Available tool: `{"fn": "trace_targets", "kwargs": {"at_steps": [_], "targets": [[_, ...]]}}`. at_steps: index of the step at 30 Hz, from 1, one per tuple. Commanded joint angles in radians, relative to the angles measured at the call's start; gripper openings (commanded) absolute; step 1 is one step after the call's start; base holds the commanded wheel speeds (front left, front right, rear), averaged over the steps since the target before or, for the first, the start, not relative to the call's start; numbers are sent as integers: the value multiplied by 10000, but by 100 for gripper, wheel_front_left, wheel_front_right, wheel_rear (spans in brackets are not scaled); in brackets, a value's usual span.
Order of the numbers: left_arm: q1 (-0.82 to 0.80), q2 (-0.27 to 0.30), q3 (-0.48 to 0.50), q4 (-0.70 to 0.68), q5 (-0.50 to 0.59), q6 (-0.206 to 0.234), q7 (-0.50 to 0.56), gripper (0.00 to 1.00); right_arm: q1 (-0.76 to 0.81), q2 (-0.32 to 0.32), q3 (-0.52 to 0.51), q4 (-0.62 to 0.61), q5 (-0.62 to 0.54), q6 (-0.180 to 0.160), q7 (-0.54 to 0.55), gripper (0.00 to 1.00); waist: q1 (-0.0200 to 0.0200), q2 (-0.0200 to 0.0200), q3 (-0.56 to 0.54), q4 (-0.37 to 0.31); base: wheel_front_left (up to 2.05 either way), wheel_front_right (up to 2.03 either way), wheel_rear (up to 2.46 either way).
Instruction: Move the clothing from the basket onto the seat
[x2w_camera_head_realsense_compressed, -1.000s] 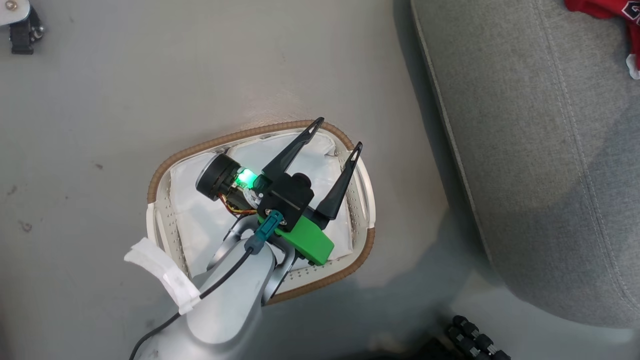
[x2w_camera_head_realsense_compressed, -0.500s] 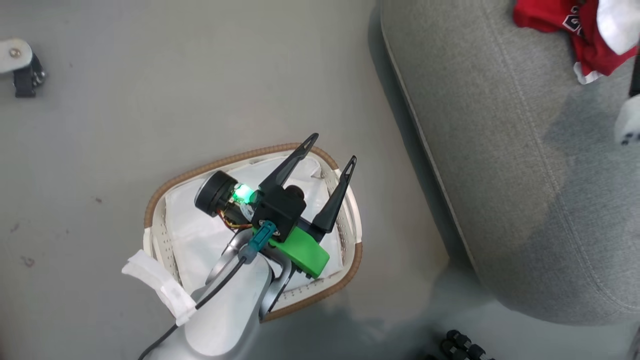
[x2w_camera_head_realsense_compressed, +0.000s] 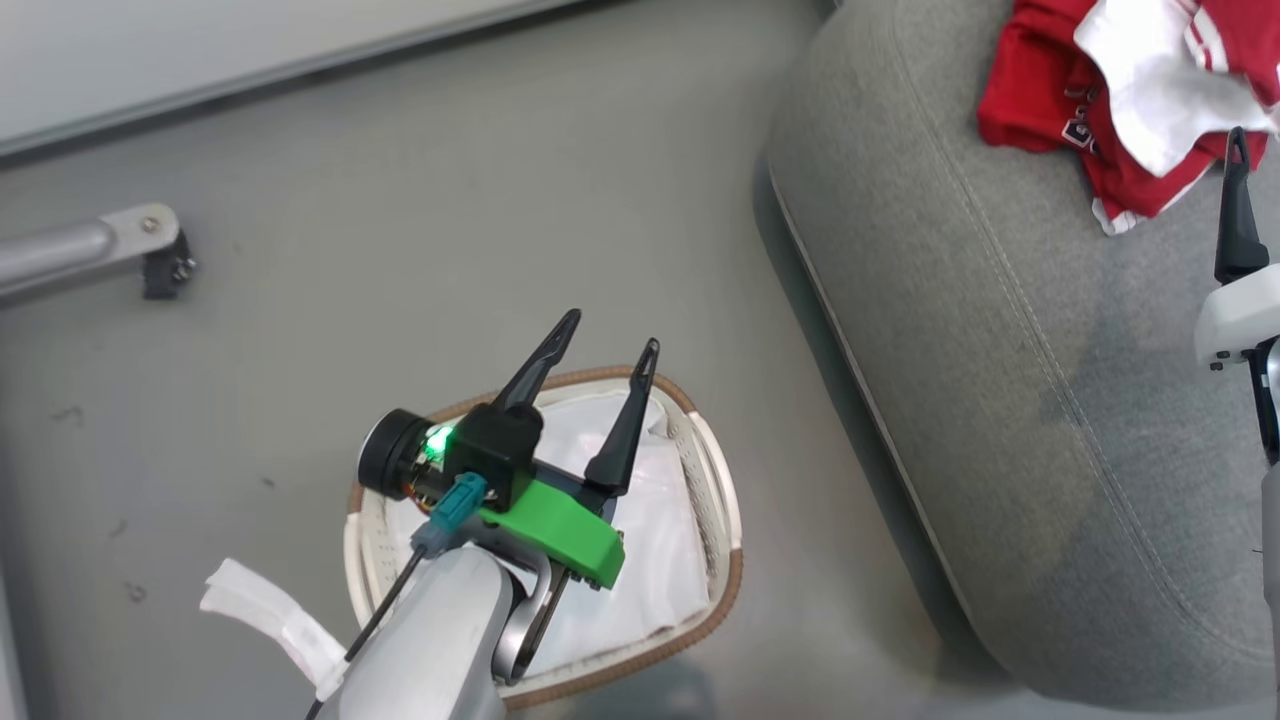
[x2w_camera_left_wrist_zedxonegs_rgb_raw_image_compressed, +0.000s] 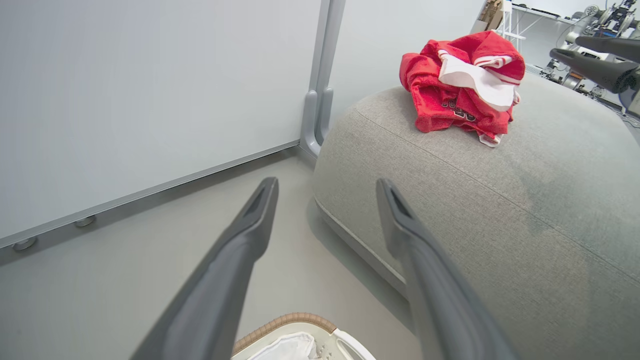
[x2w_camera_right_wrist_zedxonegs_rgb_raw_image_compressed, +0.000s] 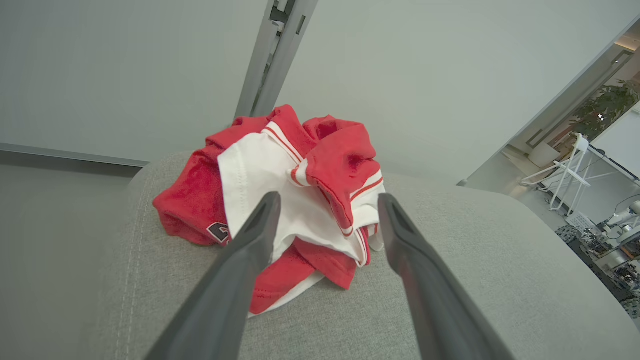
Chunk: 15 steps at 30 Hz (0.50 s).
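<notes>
**Two ways this could slip up**

The left gripper (x2w_camera_head_realsense_compressed: 612, 330), wide apart and holding nothing, hangs over the basket (x2w_camera_head_realsense_compressed: 738, 560) and could snag its white liner (x2w_camera_head_realsense_compressed: 655, 560). The clothing (x2w_camera_head_realsense_compressed: 1100, 100) lies bunched on the seat (x2w_camera_head_realsense_compressed: 1000, 400). The right gripper (x2w_camera_right_wrist_zedxonegs_rgb_raw_image_compressed: 328, 200), also wide and bare, could drag it off. Inside the basket I see just the white liner.

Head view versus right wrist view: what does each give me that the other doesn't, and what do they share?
Head view adds: the basket with its white liner, and the left gripper above it, jaws open. Right wrist view adds: the grey wall post behind the seat and a potted plant far right. Both: the clothing heaped on the seat, with the right gripper near it, jaws open.
</notes>
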Motion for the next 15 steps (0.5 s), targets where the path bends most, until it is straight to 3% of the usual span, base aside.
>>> {"fn": "trace_targets", "kwargs": {"at_steps": [1,11,15], "targets": [[228,5,79,-109,-228,120,1,100,219,-72,61,-61,39,-15,-45,100,0,0,-884,597,0,0,0],[1042,9,1068,-146,-828,916,3,100,424,268,638,-146,342,-15,-45,100,0,0,-2225,1709,0,0,0],[1548,10,1700,-36,-878,1102,3,100,780,843,761,-261,548,-15,-47,100,0,0,-2641,2119,0,0,0]]}}
